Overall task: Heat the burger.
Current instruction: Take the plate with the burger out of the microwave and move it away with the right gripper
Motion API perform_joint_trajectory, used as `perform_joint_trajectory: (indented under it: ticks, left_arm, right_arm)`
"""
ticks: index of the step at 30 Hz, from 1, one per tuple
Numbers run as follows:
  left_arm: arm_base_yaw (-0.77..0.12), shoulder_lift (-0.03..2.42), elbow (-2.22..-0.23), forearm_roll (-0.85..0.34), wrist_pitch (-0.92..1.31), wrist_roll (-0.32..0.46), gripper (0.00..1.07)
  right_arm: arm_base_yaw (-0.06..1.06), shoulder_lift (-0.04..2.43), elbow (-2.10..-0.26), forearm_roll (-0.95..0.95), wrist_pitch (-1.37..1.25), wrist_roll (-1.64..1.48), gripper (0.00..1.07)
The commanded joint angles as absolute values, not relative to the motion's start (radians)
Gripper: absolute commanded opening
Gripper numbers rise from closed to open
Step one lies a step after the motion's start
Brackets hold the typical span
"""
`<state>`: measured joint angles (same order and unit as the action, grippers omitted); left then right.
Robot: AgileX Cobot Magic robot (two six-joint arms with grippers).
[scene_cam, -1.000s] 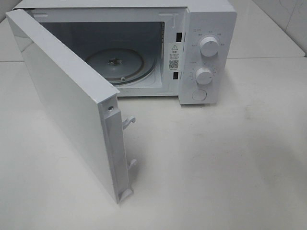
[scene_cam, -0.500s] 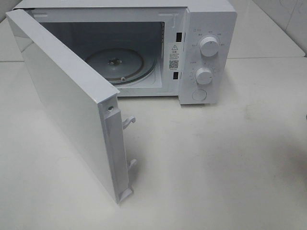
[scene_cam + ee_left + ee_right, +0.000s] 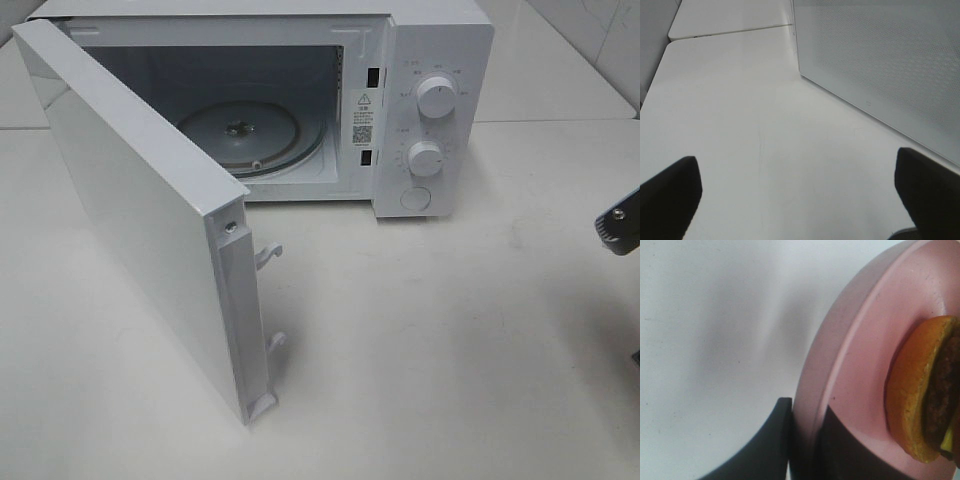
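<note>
White microwave point(image 3: 420, 110) on the pale table point(image 3: 450, 350), door point(image 3: 140, 220) swung wide across the left, glass turntable point(image 3: 250, 135) bare, left gripper point(image 3: 795, 200) spread open beside the door, right gripper point(image 3: 805, 440) pinched on the pink plate point(image 3: 860, 365) rim, burger point(image 3: 925, 395) on the plate.

The microwave point(image 3: 430, 110) looks like smooth white plastic with a faint sheen, its door point(image 3: 880, 65) faced with a finely dotted mesh, and a clear glass turntable point(image 3: 250, 135) inside. The desk point(image 3: 450, 340) is white, smooth and slightly glossy. The plate point(image 3: 860, 355) is smooth satin pink, and the burger point(image 3: 920, 395) has a matt, grainy bun.
</note>
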<state>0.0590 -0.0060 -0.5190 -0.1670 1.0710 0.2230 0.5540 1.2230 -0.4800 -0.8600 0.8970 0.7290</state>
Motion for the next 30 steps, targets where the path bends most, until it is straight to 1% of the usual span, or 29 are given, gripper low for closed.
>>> perform_joint_trajectory:
  ticks: [1, 10, 14, 25, 28, 30]
  left_arm:
    - [0.061, -0.01, -0.518, -0.171, 1.074, 0.218, 0.98]
    - [0.061, -0.01, -0.518, -0.171, 1.074, 0.218, 0.98]
    - [0.061, -0.01, -0.518, -0.171, 1.074, 0.218, 0.98]
    - [0.061, -0.01, -0.518, -0.171, 1.074, 0.218, 0.98]
    - [0.061, -0.01, -0.518, -0.171, 1.074, 0.218, 0.98]
    - [0.061, -0.01, -0.518, -0.171, 1.074, 0.218, 0.98]
  right_arm:
    - [0.55, 1.304, -0.507, -0.936, 0.922, 0.824, 0.05]
    - [0.549, 1.453, -0.534, -0.977, 0.89, 1.011, 0.07]
    - [0.548, 1.542, -0.534, -1.035, 0.861, 1.125, 0.07]
    - [0.548, 1.672, -0.534, -1.093, 0.804, 1.236, 0.08]
    - [0.548, 1.715, -0.534, -1.12, 0.804, 1.291, 0.1]
    - [0.548, 1.762, -0.534, -1.137, 0.804, 1.337, 0.13]
